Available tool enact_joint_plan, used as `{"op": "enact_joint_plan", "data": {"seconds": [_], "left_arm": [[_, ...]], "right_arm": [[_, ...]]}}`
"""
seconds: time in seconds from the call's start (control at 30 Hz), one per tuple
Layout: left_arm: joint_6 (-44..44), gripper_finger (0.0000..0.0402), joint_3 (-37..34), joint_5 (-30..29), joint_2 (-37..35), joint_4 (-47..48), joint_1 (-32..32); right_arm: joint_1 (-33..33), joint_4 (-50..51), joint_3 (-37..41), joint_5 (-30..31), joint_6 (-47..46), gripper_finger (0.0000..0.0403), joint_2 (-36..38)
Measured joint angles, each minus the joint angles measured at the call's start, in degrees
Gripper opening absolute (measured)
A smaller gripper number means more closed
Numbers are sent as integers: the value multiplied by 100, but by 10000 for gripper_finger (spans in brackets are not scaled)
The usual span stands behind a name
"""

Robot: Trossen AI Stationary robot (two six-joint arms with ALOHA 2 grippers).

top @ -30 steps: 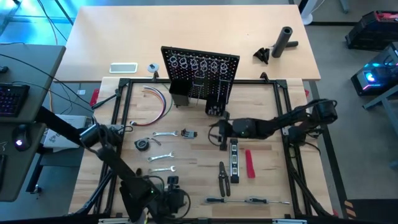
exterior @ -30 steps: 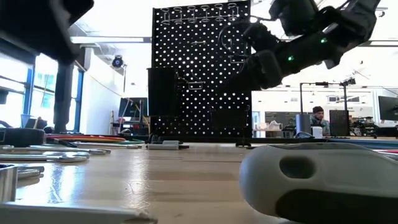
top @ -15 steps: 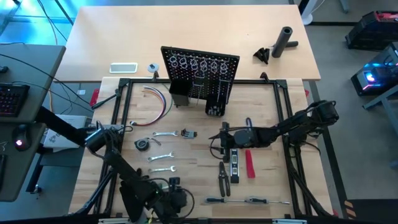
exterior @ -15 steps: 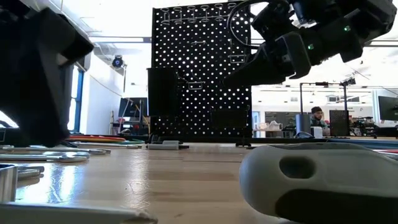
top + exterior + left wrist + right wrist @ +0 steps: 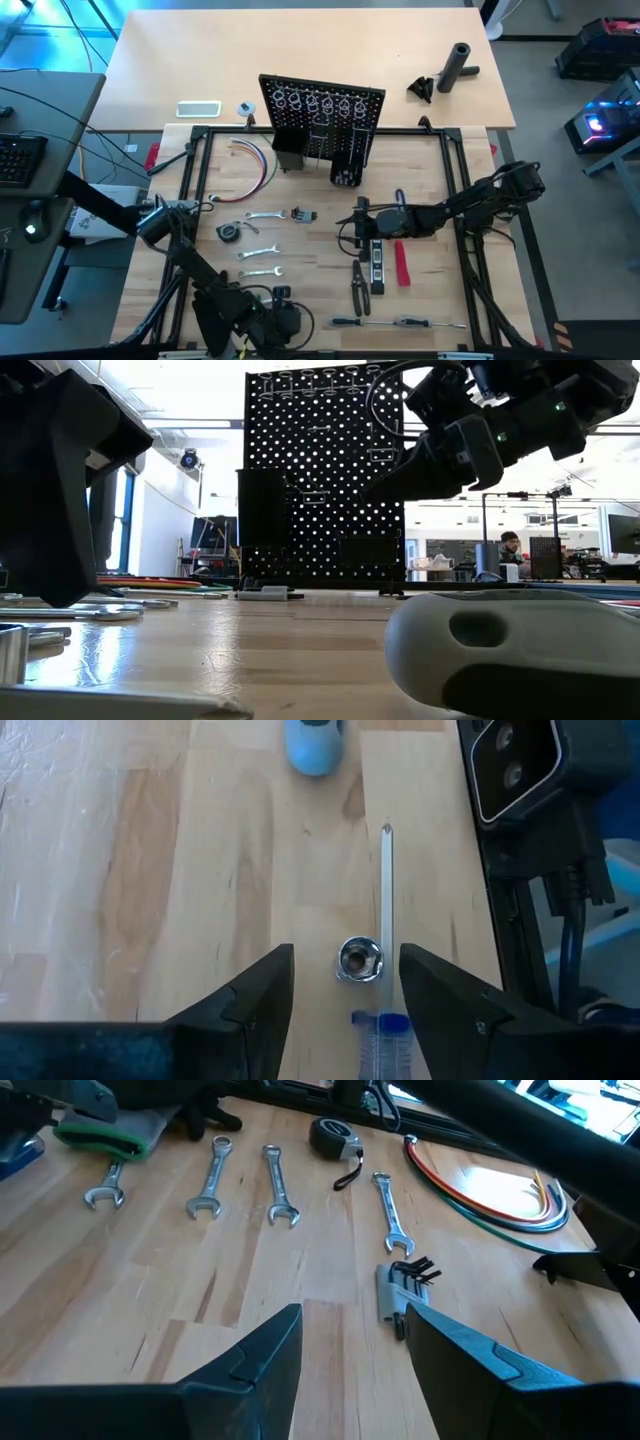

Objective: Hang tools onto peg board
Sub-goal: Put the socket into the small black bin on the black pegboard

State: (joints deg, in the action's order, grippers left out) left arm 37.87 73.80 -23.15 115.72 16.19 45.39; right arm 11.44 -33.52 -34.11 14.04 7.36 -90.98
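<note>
- Upright near the far edge of the wooden table (image 5: 420,160), the peg board (image 5: 322,115) is a black perforated panel with silver rings along its top and small black bins at its foot; its long axis runs side to side.
- Three silver wrenches (image 5: 262,215) lie flat toward the left side, their long axes running roughly left to right, with a small round tape measure (image 5: 229,231) just beside them.
- A black level (image 5: 377,262) lies near the table's middle, its long axis running from the far edge toward the near edge, a red-handled tool (image 5: 401,262) parallel just beside it on the right and black-handled pliers (image 5: 357,285) on its left.
- Two slim screwdrivers (image 5: 400,322) lie end to end along the near edge.
- The right gripper (image 5: 360,218) hangs above the far end of the level, fingers spread and holding nothing.
- The left gripper (image 5: 345,982) is low at the near edge, fingers apart and empty, over a shiny round socket (image 5: 359,960) and a thin metal screwdriver shaft (image 5: 387,900) with a clear blue handle.
- A bundle of coloured wires (image 5: 262,160) curves near the far left corner.
</note>
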Motion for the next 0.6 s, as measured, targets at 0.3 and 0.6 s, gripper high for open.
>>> {"op": "enact_joint_plan", "data": {"seconds": [0.3, 0.6], "left_arm": [[102, 152, 19, 125, 243, -79, -118], [-46, 102, 20, 65, 253, -17, -170]], "right_arm": [[31, 104, -2, -2, -107, 174, 0], [61, 160, -2, -6, -114, 174, 0]]}}
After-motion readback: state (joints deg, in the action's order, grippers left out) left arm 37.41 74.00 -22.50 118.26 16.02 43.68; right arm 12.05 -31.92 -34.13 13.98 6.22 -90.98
